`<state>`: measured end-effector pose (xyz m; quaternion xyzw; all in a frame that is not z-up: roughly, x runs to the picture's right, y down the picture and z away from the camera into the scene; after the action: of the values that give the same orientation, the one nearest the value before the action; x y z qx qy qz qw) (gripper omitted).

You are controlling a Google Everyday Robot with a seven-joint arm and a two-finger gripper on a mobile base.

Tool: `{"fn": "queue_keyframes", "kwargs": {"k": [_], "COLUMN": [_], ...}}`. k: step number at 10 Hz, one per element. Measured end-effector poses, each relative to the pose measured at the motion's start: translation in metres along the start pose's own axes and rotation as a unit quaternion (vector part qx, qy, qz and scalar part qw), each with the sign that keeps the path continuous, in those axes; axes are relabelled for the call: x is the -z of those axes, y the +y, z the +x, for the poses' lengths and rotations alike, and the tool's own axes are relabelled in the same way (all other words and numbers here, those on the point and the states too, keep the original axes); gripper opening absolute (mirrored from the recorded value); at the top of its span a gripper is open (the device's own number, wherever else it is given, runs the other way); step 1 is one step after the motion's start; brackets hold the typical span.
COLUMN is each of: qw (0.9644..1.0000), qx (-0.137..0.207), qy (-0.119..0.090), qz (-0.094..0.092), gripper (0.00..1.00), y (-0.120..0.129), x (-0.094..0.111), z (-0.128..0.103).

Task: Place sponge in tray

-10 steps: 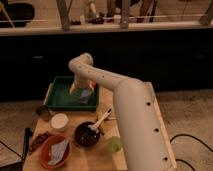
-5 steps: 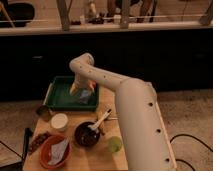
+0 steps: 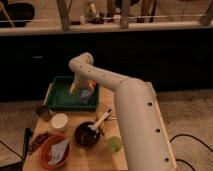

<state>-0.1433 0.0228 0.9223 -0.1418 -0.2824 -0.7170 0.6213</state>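
Claw [image 3: 81, 90] over the tray [image 3: 60, 96], spread wide, apparently gripping nothing. Sponge [image 3: 86, 97] just beneath, on the tray floor toward its near rim; long axis unclear.

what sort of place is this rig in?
Probably an indoor café or office kitchen area: wooden table set with a dark bowl, tray under the gripper, dark counter wall with railing behind.

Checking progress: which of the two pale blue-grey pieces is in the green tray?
The small sponge, in the tray beside the gripper that reaches into it; the larger cloth lies in the orange-red bowl.
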Motion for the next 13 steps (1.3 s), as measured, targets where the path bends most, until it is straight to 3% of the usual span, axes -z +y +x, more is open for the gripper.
{"fn": "queue_keyframes", "kwargs": {"k": [13], "qw": [1.0000], "qx": [0.003], "qy": [0.000], "qz": [0.003], "gripper": [0.80], "y": [-0.0014], "x": [0.0012], "z": [0.0023]}}
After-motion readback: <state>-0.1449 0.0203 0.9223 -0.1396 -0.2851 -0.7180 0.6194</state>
